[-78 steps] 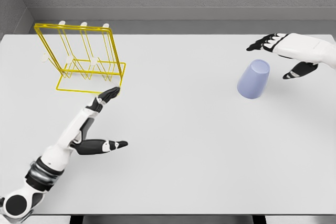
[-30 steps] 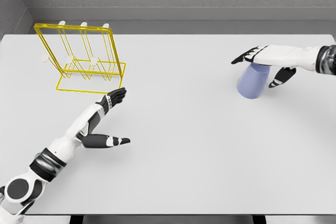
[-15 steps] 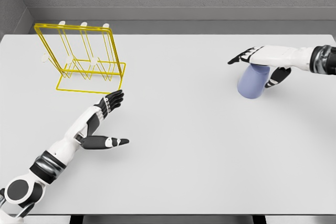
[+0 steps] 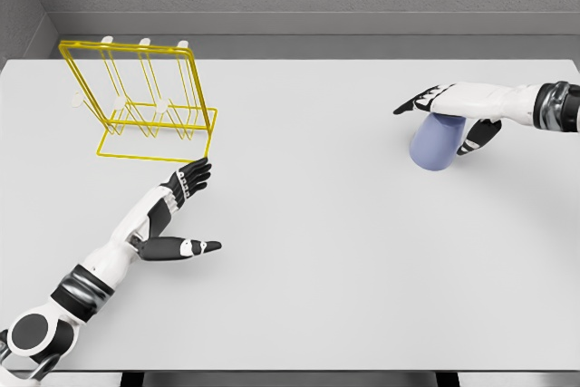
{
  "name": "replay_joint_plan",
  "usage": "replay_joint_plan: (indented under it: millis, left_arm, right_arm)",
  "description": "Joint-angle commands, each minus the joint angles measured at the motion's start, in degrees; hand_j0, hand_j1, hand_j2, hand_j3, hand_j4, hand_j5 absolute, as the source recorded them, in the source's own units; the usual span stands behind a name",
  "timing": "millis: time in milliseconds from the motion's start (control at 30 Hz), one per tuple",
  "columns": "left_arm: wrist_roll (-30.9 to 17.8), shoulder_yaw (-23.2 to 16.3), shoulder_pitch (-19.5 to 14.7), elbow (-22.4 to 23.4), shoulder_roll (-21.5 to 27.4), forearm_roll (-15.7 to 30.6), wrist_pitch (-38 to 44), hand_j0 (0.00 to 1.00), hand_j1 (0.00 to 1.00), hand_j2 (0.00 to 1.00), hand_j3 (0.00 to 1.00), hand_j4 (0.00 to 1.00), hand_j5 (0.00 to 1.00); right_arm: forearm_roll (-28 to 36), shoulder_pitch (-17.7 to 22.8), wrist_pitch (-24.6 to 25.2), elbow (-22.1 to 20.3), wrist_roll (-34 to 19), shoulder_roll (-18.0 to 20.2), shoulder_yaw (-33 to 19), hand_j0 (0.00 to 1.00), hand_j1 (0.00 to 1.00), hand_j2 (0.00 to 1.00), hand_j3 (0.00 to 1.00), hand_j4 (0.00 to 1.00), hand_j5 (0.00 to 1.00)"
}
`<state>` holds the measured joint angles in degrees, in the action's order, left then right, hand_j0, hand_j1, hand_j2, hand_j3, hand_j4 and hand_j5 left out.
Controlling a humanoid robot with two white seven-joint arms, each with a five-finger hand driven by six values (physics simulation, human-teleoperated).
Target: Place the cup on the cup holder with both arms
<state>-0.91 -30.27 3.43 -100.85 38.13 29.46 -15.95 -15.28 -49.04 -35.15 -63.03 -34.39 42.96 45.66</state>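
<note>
1. Head view, the cup (image 4: 437, 143): a pale lavender tumbler on the white table (image 4: 308, 251) at about 3 o'clock, well apart from the yellow wire cup holder (image 4: 145, 101) at 10 o'clock. It looks rigid, light and smooth-walled, so likely slippery. Its taper argues for a wrap around the side wall, thumb opposite the fingers, not a pinch at the rim.

2. Head view, the right hand (image 4: 453, 111): it lies over the cup's upper end, fingers (image 4: 415, 102) stretched past it toward 9 o'clock and the thumb (image 4: 476, 138) down the 3 o'clock side. The hand spans the cup loosely; I cannot tell whether any digit presses on it, so I judge the grasp not yet closed.

3. Head view, the left hand (image 4: 177, 201): at about 8 o'clock, just short of the holder's base, fingers straight and spread, thumb splayed out, holding nothing.
</note>
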Motion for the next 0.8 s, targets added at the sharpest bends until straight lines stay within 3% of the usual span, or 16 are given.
replay_joint_plan:
  millis: [0,600,767]
  left_arm:
    - [-0.05,0.03,0.00,-0.05,0.11,0.07,-0.04,1.00,1.00,1.00,1.00,1.00,1.00]
    - [-0.05,0.03,-0.09,-0.14,-0.07,0.07,0.04,1.00,1.00,1.00,1.00,1.00,1.00]
    - [-0.05,0.03,-0.09,-0.14,-0.07,0.07,0.04,1.00,1.00,1.00,1.00,1.00,1.00]
  right_arm:
    - [0.34,0.00,0.15,-0.07,0.02,0.02,-0.04,1.00,1.00,1.00,1.00,1.00,1.00]
    - [0.25,0.26,0.15,0.72,-0.61,-0.94,-0.04,1.00,1.00,1.00,1.00,1.00,1.00]
    - [0.25,0.26,0.15,0.72,-0.61,-1.30,-0.04,0.95,0.95,0.95,0.95,0.95,0.95]
